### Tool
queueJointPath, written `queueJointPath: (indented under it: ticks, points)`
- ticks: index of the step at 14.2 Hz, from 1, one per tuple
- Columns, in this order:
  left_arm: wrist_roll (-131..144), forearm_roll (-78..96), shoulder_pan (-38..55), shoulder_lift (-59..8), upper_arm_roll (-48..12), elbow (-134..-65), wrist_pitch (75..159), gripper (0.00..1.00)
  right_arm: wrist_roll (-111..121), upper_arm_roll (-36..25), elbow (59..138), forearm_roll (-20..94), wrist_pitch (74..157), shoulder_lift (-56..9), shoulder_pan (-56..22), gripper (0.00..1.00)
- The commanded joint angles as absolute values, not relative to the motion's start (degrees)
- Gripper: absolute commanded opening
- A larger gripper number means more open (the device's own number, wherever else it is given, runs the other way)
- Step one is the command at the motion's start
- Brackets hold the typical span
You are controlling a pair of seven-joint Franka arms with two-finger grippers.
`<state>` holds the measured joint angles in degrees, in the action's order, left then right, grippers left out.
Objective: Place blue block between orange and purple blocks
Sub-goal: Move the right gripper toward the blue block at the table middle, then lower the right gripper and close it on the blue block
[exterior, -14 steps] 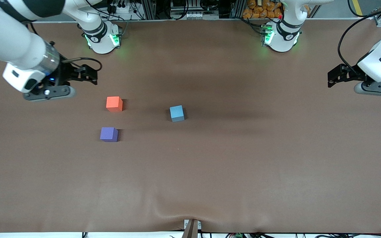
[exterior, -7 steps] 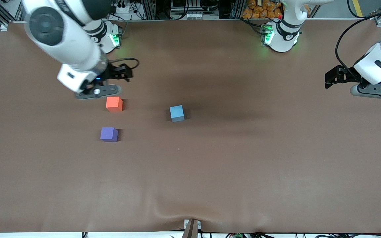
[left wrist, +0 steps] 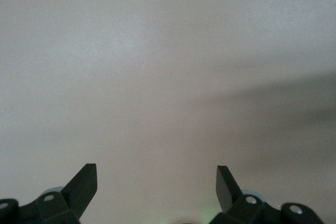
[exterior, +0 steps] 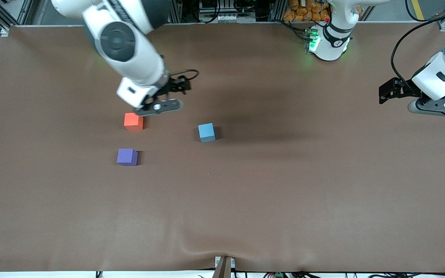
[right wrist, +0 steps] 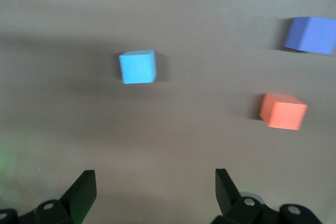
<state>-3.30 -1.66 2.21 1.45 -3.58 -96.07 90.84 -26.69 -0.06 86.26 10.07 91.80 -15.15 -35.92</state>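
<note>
Currently the right gripper (exterior: pixel 160 107), jaws wide and empty, hovers at upper centre-left of the front view, with the blue block (exterior: pixel 206 132) just lower-right of it and far from the waiting, open left gripper (exterior: pixel 435 108).

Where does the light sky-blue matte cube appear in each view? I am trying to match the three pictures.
Front view: light sky-blue matte cube on the brown table cover, toward the left arm's end from the orange-red matte cube.
Left wrist view: not in it; only bare cover shows.
Right wrist view: the blue cube, above the open hand.
Shared landmark: the orange-red cube, in the front and right wrist views.
</note>
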Motion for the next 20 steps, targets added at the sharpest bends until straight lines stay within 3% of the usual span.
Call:
queueJointPath:
  ticks: [1, 6, 12, 15, 20]
  points:
    - [-4.04, -1.06, 2.11, 1.23, -3.6, -95.63, 90.35, 1.0, -28.83, -0.7, 85.69, 10.02, 95.52, -18.71, -39.1, 1.0]
    - [-4.04, -1.05, 2.11, 1.23, -3.6, -95.62, 90.35, 1.0, -28.83, -0.7, 86.74, 8.61, 102.28, -24.6, -42.53, 1.0]
    - [-4.04, -1.14, 2.11, 0.62, -3.6, -95.63, 90.44, 1.0, -28.39, -0.79, 95.7, 7.65, 116.96, -27.68, -45.35, 1.0]
    - [-4.04, -1.14, 2.2, 0.53, -3.6, -95.71, 90.53, 1.0, -29.0, -0.97, 100.18, 6.33, 122.67, -27.95, -44.56, 1.0]
    - [-4.04, -1.14, 2.2, 0.53, -3.6, -95.62, 90.44, 1.0, -30.85, -1.05, 100.81, 6.33, 128.84, -30.85, -43.07, 1.0]
